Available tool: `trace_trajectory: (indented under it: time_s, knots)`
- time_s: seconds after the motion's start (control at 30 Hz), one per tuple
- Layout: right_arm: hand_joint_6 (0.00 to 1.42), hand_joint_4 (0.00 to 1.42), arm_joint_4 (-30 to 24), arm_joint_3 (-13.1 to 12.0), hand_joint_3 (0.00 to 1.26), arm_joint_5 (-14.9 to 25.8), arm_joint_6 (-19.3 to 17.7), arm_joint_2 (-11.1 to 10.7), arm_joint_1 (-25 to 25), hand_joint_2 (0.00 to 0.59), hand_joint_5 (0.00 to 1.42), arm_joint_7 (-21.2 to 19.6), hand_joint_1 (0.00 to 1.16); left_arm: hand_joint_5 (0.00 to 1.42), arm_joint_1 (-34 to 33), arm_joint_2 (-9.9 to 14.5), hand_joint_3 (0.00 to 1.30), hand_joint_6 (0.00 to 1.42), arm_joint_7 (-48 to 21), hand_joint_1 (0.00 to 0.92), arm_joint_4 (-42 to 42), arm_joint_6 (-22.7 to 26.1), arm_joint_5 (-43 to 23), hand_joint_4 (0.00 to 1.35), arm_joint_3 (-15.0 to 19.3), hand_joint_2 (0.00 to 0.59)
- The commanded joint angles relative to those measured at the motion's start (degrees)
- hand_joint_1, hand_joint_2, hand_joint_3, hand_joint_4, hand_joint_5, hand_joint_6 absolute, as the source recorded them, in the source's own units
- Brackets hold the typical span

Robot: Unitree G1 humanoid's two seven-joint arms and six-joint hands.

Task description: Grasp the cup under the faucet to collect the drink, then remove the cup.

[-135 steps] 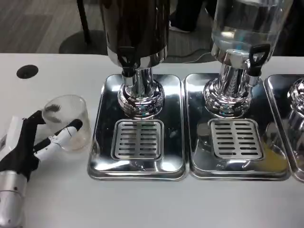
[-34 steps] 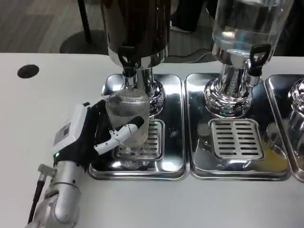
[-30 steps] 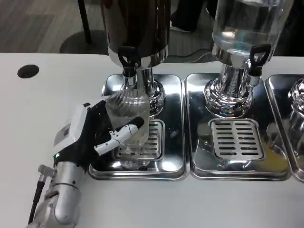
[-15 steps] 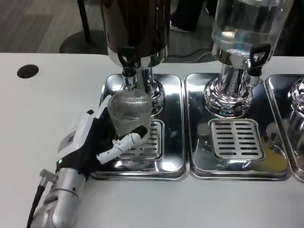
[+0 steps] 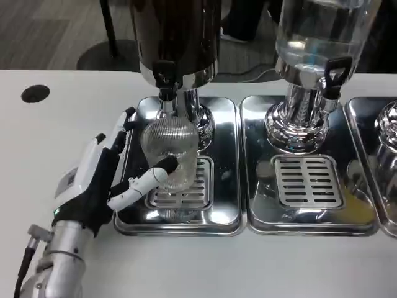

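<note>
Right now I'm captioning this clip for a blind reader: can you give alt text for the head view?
The left hand has let go of a clear ribbed cup on the drip tray, just below the black tap of a dark dispenser. A second dispenser, holding clear liquid, stands to the right on a white table.

White table (image 5: 74, 81); round black hole (image 5: 35, 94) in it near the left edge; clear dispenser (image 5: 319, 28) with water inside at upper right, on a chrome pedestal (image 5: 299, 124); black tap handle (image 5: 330, 71) on its spout; middle steel drip tray (image 5: 307, 167) under it, slotted grate (image 5: 308, 181) in the front half; yellowish reflection on that tray's right side; third tray (image 5: 379, 161) and part of another chrome base (image 5: 388, 124) cut off at the right edge; trays sit just beside each other; grey carpet floor (image 5: 56, 31) behind the table; black chair base (image 5: 108, 53) on it; dark shoe-like shape at top centre, unclear.
</note>
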Motion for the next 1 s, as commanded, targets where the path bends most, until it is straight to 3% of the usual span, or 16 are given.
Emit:
trace_trajectory:
  time_s: [0.03,0.43,1.0]
  knots:
    - [0.12,0.28,-0.21,-0.09,0.41,-0.14,-0.73,0.11,-0.15,0.586,0.18,-0.24,0.60,0.10,1.34,0.84,0.03,0.00,-0.71,0.049,-2.70,1.06,-0.02,0.11,1.36,0.021]
    - [0.12,0.28,-0.72,0.21,0.41,-0.37,-0.55,0.40,0.04,0.586,0.18,-0.20,0.61,0.14,0.15,1.23,0.08,0.00,-6.01,0.050,-16.13,7.38,-1.68,0.21,5.30,0.031]
    - [0.12,0.28,-0.20,-0.25,0.41,0.34,-1.35,0.65,0.71,0.586,0.18,-0.49,0.62,0.18,-1.04,-1.45,0.10,0.00,-12.60,0.054,-26.54,13.69,-2.40,0.23,4.11,0.042]
